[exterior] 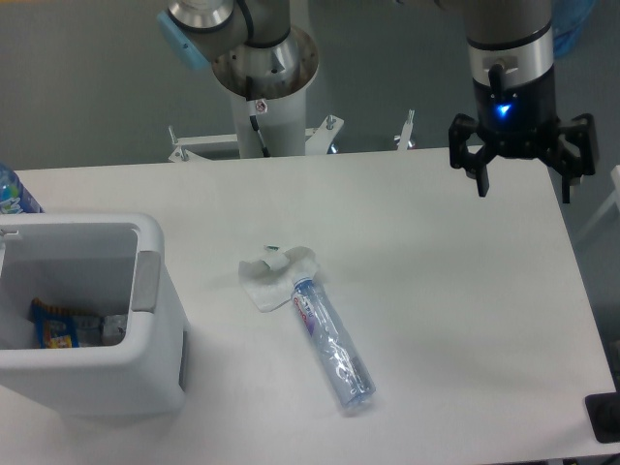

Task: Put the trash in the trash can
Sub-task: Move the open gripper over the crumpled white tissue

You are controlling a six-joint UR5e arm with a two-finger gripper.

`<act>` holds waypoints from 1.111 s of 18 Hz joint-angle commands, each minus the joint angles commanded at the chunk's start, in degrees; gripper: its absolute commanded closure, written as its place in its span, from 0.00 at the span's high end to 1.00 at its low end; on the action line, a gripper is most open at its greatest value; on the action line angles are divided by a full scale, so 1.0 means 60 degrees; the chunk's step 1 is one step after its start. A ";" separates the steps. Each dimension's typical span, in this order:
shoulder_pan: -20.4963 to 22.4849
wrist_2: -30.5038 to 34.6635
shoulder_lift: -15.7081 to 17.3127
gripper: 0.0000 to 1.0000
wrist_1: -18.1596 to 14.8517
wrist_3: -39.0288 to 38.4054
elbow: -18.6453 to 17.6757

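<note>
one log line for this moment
claw: open, empty, raised | napkin: table | bottle: lying, touching napkin | trash can: neither inside

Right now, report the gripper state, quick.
Gripper: open, holding nothing, up over the table's far right side, well away from the napkin and bottle.
</note>
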 joint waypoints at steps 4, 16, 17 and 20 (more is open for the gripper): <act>-0.0029 -0.0015 0.0000 1.00 0.0000 -0.0044 0.0000; -0.0234 -0.0205 0.0102 1.00 0.0117 -0.2168 -0.0716; -0.0249 -0.0249 0.0146 1.00 0.0117 -0.2168 -0.0848; -0.0352 -0.0410 0.0234 1.00 0.0175 -0.2183 -0.1332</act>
